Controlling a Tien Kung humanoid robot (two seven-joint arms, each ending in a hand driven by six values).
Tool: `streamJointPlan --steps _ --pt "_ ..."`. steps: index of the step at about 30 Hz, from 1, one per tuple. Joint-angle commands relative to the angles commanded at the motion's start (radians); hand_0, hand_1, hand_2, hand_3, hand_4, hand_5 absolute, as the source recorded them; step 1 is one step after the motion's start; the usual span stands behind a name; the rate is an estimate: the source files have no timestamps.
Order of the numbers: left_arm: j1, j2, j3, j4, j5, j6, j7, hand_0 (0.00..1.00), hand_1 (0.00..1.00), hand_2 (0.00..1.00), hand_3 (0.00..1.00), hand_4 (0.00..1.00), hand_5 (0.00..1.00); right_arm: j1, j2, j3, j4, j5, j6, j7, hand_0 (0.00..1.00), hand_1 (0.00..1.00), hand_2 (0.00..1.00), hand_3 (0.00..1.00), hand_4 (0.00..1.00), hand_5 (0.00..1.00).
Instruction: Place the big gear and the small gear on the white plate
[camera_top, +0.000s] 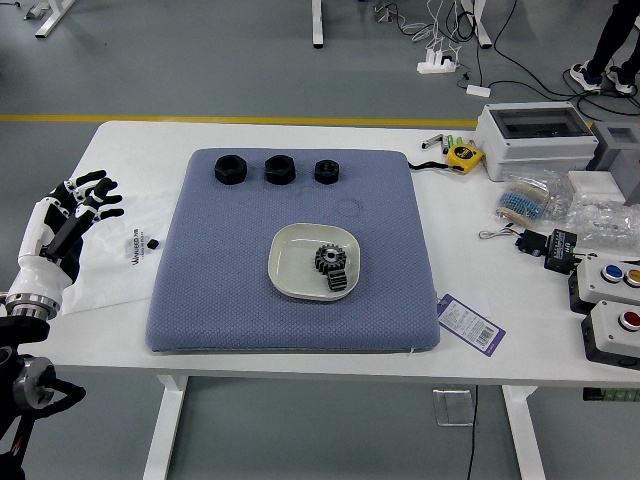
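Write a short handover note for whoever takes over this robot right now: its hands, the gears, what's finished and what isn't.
Left hand: open and empty, above the table's left side. Right hand: out of view.
Gears: both on the white plate. The bigger-looking gear is toward the far side, the smaller-looking gear just nearer the robot.
Also there: three black nut-like pieces near the mat's far edge.
Done: both gears placed.
Left: no placing, it seems; perhaps just park the left arm.
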Motion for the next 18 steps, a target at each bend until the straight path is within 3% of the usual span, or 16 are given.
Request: streamJointPlan --steps 18 --pt "-0.014 -0.033 -0.108 -0.011 0.049 -0.001 -0.006 0.472 0.545 0.595 0.615 0.9 0.474 0.021 0.009 -0.041 -0.014 0.068 -0.008 -0.028 0.803 0.808 0.873 0.867 0.927 0.789"
